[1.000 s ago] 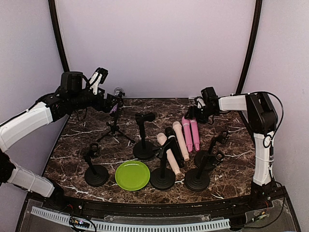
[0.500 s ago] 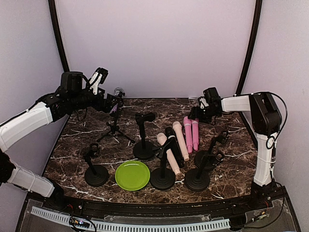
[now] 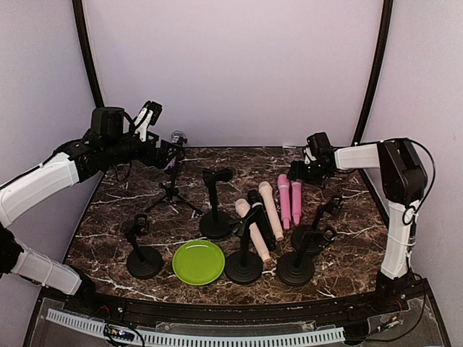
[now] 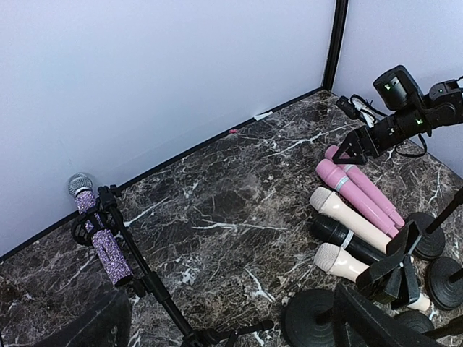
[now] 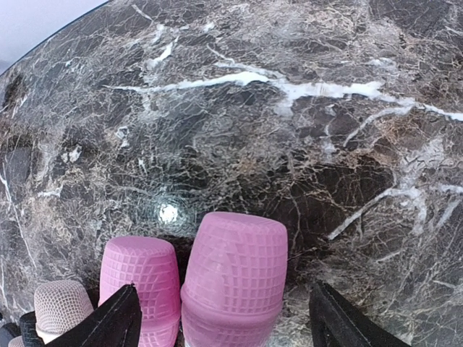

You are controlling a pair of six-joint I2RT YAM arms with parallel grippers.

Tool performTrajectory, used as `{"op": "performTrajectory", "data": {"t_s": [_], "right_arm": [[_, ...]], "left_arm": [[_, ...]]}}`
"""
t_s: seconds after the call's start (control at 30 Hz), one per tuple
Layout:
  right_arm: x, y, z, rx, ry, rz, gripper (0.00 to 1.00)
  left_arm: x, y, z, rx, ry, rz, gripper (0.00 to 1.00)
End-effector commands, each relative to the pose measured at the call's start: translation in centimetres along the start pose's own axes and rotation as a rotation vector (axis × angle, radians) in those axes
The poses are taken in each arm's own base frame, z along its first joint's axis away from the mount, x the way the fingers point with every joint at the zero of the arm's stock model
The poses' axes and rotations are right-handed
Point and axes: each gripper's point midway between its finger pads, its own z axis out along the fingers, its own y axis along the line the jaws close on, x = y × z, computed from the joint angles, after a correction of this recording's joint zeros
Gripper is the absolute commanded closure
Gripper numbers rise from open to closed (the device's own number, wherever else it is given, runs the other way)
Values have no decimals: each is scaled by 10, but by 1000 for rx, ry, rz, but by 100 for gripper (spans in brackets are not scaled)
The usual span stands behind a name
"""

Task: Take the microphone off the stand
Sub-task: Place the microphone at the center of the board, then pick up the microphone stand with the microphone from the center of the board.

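Left gripper (image 4: 230, 293) and right gripper (image 5: 226, 307) wide open, empty; glitter microphone (image 4: 101, 238) clipped in tripod stand (image 4: 155, 289), upper left of the overhead view.
Risk: a sideways tug tips the tripod; right jaws straddle a pink microphone (image 5: 235, 275) and could knock it.

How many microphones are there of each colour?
Pink microphones: 2
Cream microphones: 2
Black microphone: 1
Sparkly purple microphone, on the tripod stand: 1
Total: 6
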Motion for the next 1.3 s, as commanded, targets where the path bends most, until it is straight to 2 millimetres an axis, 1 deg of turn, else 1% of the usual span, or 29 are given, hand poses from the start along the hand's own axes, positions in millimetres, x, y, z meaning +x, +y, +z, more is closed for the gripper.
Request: {"op": "performTrajectory", "data": {"t_s": [0.0, 0.2, 0.27, 0.3, 0.33, 0.37, 0.4, 0.43, 0.47, 0.5, 0.53, 0.57, 0.6, 0.63, 0.73, 0.77, 0.8, 0.83, 0.87, 0.9, 0.93, 0.97, 1.0, 1.1, 1.13, 1.17, 1.2, 1.27], "right_arm": [[-17, 4, -17, 9, -71, -23, 19], [-26, 9, -29, -1, -109, -32, 18], [-31, 10, -35, -4, -126, -37, 17], [-33, 10, -39, -3, -135, -39, 17], [-35, 11, -42, -2, -144, -45, 17], [-37, 11, -45, 0, -153, -48, 17], [-39, 11, -49, -2, -164, -49, 17], [-40, 11, -53, -5, -172, -50, 17], [-42, 12, -57, -10, -181, -51, 17], [-43, 13, -62, -17, -193, -53, 17], [-44, 13, -67, -24, -204, -55, 17], [-45, 14, -71, -30, -213, -58, 17], [-45, 16, -76, -38, -224, -62, 17], [-46, 16, -81, -45, -231, -64, 17], [-45, 20, -94, -68, -254, -79, 17], [-46, 22, -102, -75, -267, -83, 16], [-45, 22, -106, -80, -273, -87, 17], [-45, 23, -111, -87, -283, -93, 16], [-45, 25, -117, -93, -294, -98, 17], [-42, 24, -120, -96, -298, -101, 17], [-42, 25, -125, -103, -308, -105, 16], [-43, 26, -130, -109, -320, -111, 16], [-41, 26, -133, -110, -322, -116, 16], [-40, 28, -144, -122, -338, -128, 16], [-39, 28, -146, -125, -342, -130, 16], [-39, 29, -149, -130, -348, -131, 16], [-39, 30, -152, -137, -353, -130, 16], [-38, 32, -155, -151, -357, -128, 16]], "left_arm": [[-12, 0, -4, 3, -20, -14, 1], [-3, 4, 7, -14, 17, -46, 1], [-1, 9, 12, -32, 33, -61, 1], [4, 12, 17, -41, 51, -71, 1], [4, 15, 19, -47, 54, -78, 1], [11, 20, 26, -58, 78, -103, 1], [8, 23, 28, -65, 77, -132, 3], [16, 30, 36, -72, 108, -152, 4], [12, 36, 38, -81, 106, -172, 6], [23, 39, 48, -81, 144, -189, 7], [17, 47, 50, -93, 138, -205, 10], [29, 51, 60, -96, 177, -224, 12], [32, 58, 69, -107, 194, -235, 14], [36, 63, 73, -118, 209, -240, 16], [50, 78, 98, -163, 264, -227, 19], [56, 85, 102, -192, 287, -215, 20], [64, 89, 112, -203, 313, -212, 21], [62, 94, 116, -222, 318, -203, 23], [75, 98, 125, -230, 352, -202, 24], [74, 104, 128, -256, 357, -192, 26], [85, 109, 133, -284, 386, -187, 26], [83, 113, 136, -297, 381, -180, 28], [87, 117, 140, -317, 390, -175, 29], [87, 127, 145, -360, 387, -153, 30], [92, 130, 148, -374, 399, -149, 30], [89, 131, 150, -375, 395, -145, 30], [96, 132, 154, -373, 412, -145, 30], [100, 133, 160, -371, 421, -144, 30]]}}
